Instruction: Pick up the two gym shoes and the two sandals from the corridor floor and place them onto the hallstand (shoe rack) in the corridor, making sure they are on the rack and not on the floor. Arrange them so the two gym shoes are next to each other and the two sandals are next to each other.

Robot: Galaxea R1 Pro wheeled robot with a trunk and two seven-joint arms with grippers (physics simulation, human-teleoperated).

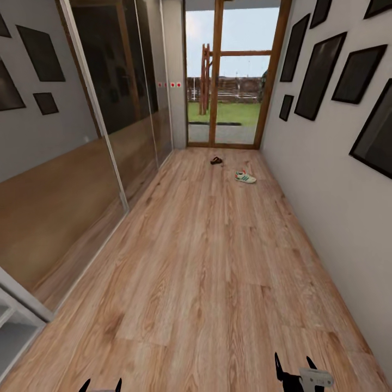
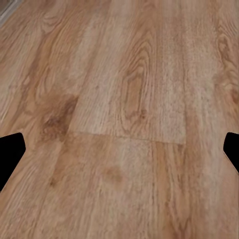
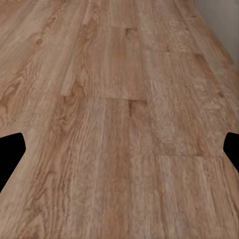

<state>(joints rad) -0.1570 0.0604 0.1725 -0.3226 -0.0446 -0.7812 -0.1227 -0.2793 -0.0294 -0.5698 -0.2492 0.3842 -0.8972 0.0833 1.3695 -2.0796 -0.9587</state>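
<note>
Nearest to the robot, the left end effector (image 1: 101, 385) and the right end effector (image 1: 295, 366) hang low over the corridor floor (image 1: 218, 261), both with the dark fingers spread apart and nothing between them. In each wrist view the two finger tips stand at opposite edges, with only bare wood planks under them.

At the near left corner, a pale white shelf unit (image 1: 13, 321) stands beside a long sliding mirror door (image 1: 71, 163) that runs along the left wall.

Far down the corridor, one gym shoe (image 1: 245, 177), white with green stripes, lies on the floor near the right wall. A little further and to its left, a dark brown sandal (image 1: 216, 160) lies on the floor, apart from the shoe. Behind them is a glass door (image 1: 234, 76) with a wooden frame. Dark picture frames (image 1: 321, 68) hang on the right wall.
</note>
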